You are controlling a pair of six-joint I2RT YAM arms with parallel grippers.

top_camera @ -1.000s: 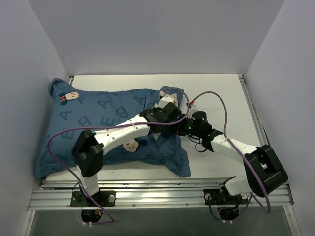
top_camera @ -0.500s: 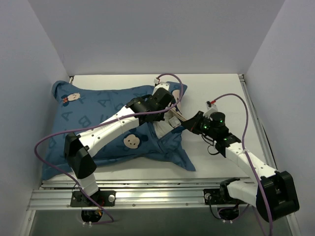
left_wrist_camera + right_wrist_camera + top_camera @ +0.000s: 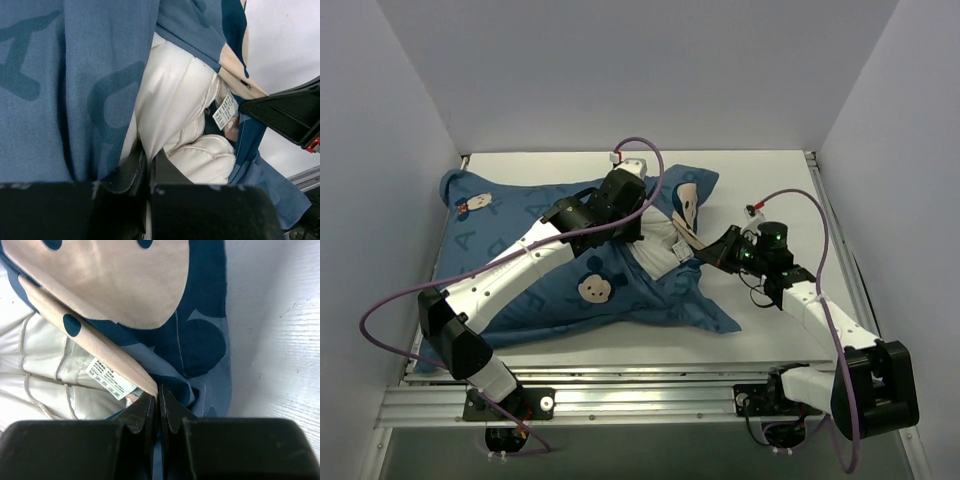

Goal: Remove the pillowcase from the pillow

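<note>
The dark-blue pillowcase (image 3: 540,250) lies across the left and middle of the table, its open end bunched towards the right. The white pillow (image 3: 665,243) shows through that opening. My left gripper (image 3: 642,230) reaches in from the left and is shut on a fold of white pillow (image 3: 175,100) fabric; the jaws (image 3: 148,157) pinch it tightly. My right gripper (image 3: 705,257) is shut on the pillowcase (image 3: 200,340) hem beside a white care label (image 3: 111,377), with the pillow (image 3: 30,365) to its left.
White walls close in the table (image 3: 770,190) on the left, back and right. An aluminium rail (image 3: 640,405) runs along the near edge. Purple cables (image 3: 650,165) loop over both arms. Bare tabletop lies at the back and right.
The left arm has risen with its gripper still shut. The right arm has swung right. The pillowcase has shifted right, and white pillow now shows at its opening.
</note>
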